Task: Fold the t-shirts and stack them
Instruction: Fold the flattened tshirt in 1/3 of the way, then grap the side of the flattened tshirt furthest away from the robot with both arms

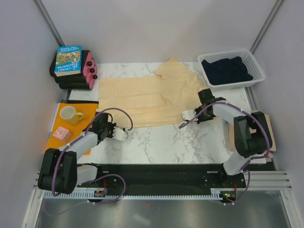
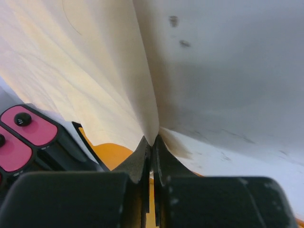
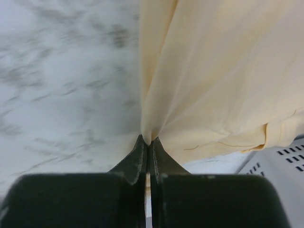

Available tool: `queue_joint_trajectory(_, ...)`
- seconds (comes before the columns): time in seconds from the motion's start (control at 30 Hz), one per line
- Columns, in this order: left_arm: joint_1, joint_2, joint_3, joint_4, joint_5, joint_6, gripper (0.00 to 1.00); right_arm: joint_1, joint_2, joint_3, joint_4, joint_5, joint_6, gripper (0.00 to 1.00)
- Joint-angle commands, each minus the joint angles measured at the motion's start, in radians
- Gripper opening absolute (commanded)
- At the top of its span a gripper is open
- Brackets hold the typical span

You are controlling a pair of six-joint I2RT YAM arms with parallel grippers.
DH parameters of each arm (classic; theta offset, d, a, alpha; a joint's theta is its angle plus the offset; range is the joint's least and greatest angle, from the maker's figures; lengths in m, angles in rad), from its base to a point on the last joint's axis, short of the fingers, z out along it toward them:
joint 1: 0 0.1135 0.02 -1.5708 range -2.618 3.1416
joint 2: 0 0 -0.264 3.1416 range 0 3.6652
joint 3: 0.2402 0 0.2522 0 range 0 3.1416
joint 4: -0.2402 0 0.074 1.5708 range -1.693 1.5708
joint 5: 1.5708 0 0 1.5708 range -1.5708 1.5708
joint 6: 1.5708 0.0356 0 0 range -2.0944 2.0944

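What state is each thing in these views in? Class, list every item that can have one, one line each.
yellow shirt: spread out on the table, near hem pinched at two spots
left gripper: shut on yellow shirt
right gripper: shut on yellow shirt
navy shirt: crumpled, unfolded, in the basket
mug: upright on the orange sheet
book: closed, lying flat

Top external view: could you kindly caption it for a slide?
Left gripper and right gripper each pinch the near edge of the pale yellow t-shirt.
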Motion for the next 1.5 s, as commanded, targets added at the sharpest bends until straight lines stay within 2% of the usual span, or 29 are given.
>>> queue_joint_trajectory(0.0,0.017,-0.146,-0.069,-0.227,0.034,0.059,0.02,-0.005,-0.182,-0.124,-0.267,-0.014,-0.117,0.00)
queue_joint_trajectory(0.07,0.017,-0.245,-0.126,-0.275,0.061,0.084,0.02,-0.005,-0.227,-0.164,-0.327,-0.013,-0.154,0.00)
queue_joint_trajectory(0.33,0.017,-0.628,-0.246,-0.684,0.127,0.196,0.02,-0.003,-0.420,-0.303,-0.471,-0.011,-0.234,0.00)
queue_joint_trajectory(0.43,0.017,-0.718,-0.252,-0.722,0.156,0.190,0.02,-0.002,-0.465,-0.338,-0.499,-0.003,-0.271,0.00)
queue_joint_trajectory(0.47,0.017,-0.721,-0.252,-0.719,0.155,0.196,0.02,-0.002,-0.471,-0.343,-0.500,0.000,-0.280,0.07)
queue_joint_trajectory(0.5,0.017,-0.715,-0.250,-0.717,0.152,0.199,0.07,-0.002,-0.479,-0.344,-0.502,-0.002,-0.283,0.34)
queue_joint_trajectory(0.53,0.017,-0.703,-0.243,-0.711,0.152,0.196,0.19,-0.003,-0.479,-0.341,-0.504,0.000,-0.281,0.46)
queue_joint_trajectory(0.57,0.017,-0.695,-0.235,-0.702,0.153,0.182,0.33,-0.002,-0.477,-0.330,-0.505,-0.002,-0.278,0.53)
queue_joint_trajectory(0.6,0.017,-0.676,-0.221,-0.691,0.164,0.161,0.56,-0.002,-0.465,-0.301,-0.510,-0.014,-0.262,0.63)
queue_joint_trajectory(0.67,0.017,-0.653,-0.171,-0.674,0.167,0.109,0.60,-0.003,-0.447,-0.255,-0.540,-0.034,-0.228,0.66)
queue_joint_trajectory(0.8,0.017,-0.576,-0.042,-0.668,0.207,-0.002,0.79,-0.002,-0.382,-0.079,-0.615,-0.106,-0.145,0.68)
queue_joint_trajectory(0.97,0.017,-0.481,0.186,-0.654,0.307,-0.124,0.86,-0.002,-0.316,0.120,-0.655,-0.244,-0.022,0.69)
queue_joint_trajectory(1.0,0.017,-0.456,0.244,-0.627,0.336,-0.144,0.89,-0.003,-0.265,0.206,-0.655,-0.269,0.007,0.69)
queue_joint_trajectory(1.07,0.017,-0.362,0.301,-0.584,0.348,-0.216,0.89,-0.002,-0.192,0.304,-0.639,-0.347,0.140,0.69)
queue_joint_trajectory(1.13,0.017,-0.279,0.389,-0.501,0.325,-0.305,0.90,-0.003,-0.056,0.464,-0.625,-0.387,0.238,0.67)
queue_joint_trajectory(1.17,0.017,-0.223,0.424,-0.487,0.316,-0.333,0.91,-0.003,-0.007,0.519,-0.614,-0.411,0.339,0.66)
queue_joint_trajectory(1.23,0.019,-0.073,0.528,-0.466,0.304,-0.391,0.92,-0.006,0.142,0.689,-0.615,-0.450,0.413,0.65)
queue_joint_trajectory(1.33,0.022,0.103,0.650,-0.421,0.287,-0.419,0.92,-0.006,0.329,0.912,-0.605,-0.485,0.524,0.65)
queue_joint_trajectory(1.37,0.022,0.142,0.676,-0.407,0.278,-0.421,0.92,-0.006,0.377,0.973,-0.597,-0.479,0.559,0.64)
queue_joint_trajectory(1.4,0.023,0.186,0.720,-0.397,0.267,-0.409,0.92,-0.006,0.473,1.101,-0.591,-0.462,0.612,0.64)
queue_joint_trajectory(1.47,0.034,0.291,0.759,-0.349,0.252,-0.399,0.91,-0.011,0.599,1.217,-0.550,-0.432,0.668,0.64)
